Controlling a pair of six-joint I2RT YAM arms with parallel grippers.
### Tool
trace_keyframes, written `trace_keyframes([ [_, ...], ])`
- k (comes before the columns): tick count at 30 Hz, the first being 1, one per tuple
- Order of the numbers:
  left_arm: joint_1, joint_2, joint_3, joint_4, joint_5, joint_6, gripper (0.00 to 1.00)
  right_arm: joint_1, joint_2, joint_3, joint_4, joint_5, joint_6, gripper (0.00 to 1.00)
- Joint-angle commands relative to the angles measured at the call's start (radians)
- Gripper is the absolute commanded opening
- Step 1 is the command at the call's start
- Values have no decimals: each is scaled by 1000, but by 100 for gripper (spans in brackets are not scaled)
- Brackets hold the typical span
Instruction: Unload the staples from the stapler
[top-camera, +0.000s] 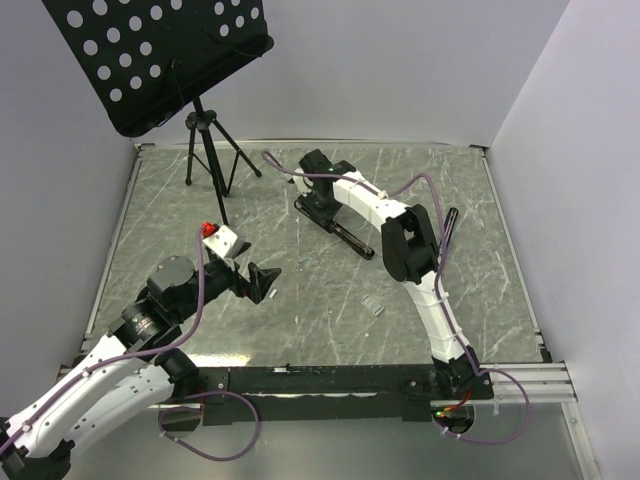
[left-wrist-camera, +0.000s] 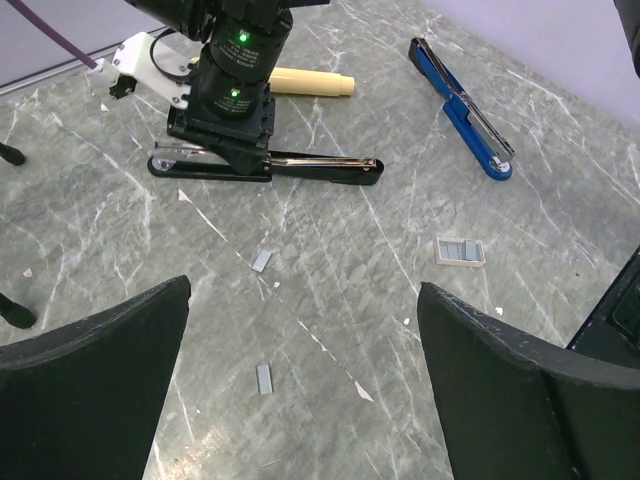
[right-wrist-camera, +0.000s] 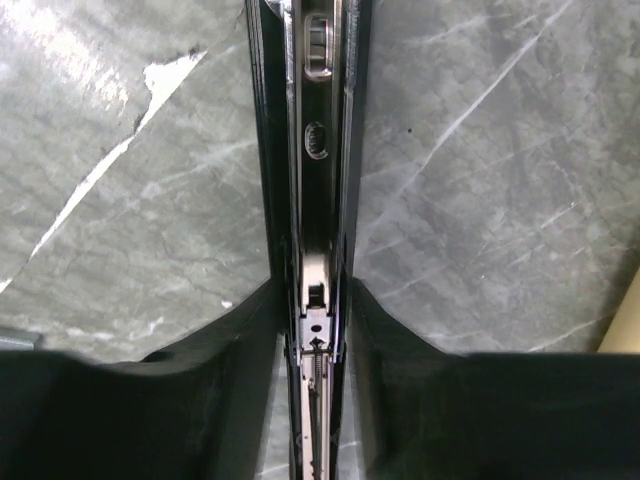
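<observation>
Near end: left gripper (left-wrist-camera: 305, 288) hangs open over the desk (left-wrist-camera: 560, 190), fingers spread wide, nothing in it. Between its fingers a second strip (left-wrist-camera: 264, 379) lies flat. Just past that sit the loose staples (left-wrist-camera: 262, 261), with a pale tile (left-wrist-camera: 460, 251) carrying two grey strips off to the right. Further out, right gripper (right-wrist-camera: 315, 295) is clamped on the stapler (left-wrist-camera: 320, 166), one finger on each side of the open channel and the spring pusher showing between them. Can't tell if any strip is left in the channel, it's dark up the rail. My read: it's clearing the magazine. To do it well, grip the side walls only and leave the channel uncovered. Move along the rail axis, not across, or the bar likely twists on its hinge. Bring the left in to pin the base if it skids. Mind the cream cylinder (left-wrist-camera: 305, 82) just behind the stapler. The blue tool (left-wrist-camera: 462, 105) lies well apart, far right.
</observation>
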Motion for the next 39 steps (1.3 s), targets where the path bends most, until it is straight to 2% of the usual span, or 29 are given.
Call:
trace_keyframes([
  [1, 6, -1, -1, 33, -17, 13, 99, 11, -20, 34, 54, 10, 4, 48],
  [2, 6, 2, -1, 35, -17, 13, 99, 9, -40, 23, 62, -1, 10, 55],
  [4, 7, 10, 2, 35, -17, 11, 99, 11, -67, -24, 97, -2, 30, 62],
  [9, 12, 13, -1, 33, -69, -3, 99, 8, -178, -75, 135, -71, 76, 72],
  [13, 16, 19, -14, 62, -141, -50, 97, 8, -297, -178, 200, -116, 168, 80],
  [16, 18, 42, 2, 38, -271, -141, 97, 8, -418, -303, 260, -133, 235, 85],
  [18, 18, 63, 19, 18, -398, -237, 97, 8, -500, -382, 293, -122, 266, 86],
  [23, 27, 128, 48, -37, -460, -296, 99, 9, -653, -520, 267, -95, 369, 87],
  [24, 27, 137, 49, -43, -463, -303, 97, 11, -681, -598, 289, -99, 387, 87],
  [29, 62, 217, 89, -138, -566, -484, 95, 14, -870, -876, 445, -234, 504, 87],
  [31, 123, 252, 106, -206, -563, -549, 93, 18, -919, -971, 499, -260, 570, 85],
  [33, 203, 313, 131, -249, -492, -602, 92, 23, -942, -1031, 539, -271, 629, 82],
  [35, 257, 370, 152, -258, -364, -607, 91, 44, -942, -1048, 545, -257, 648, 80],
  [39, 360, 439, 180, -267, -215, -632, 90, 87, -908, -1011, 485, -193, 665, 76],
])
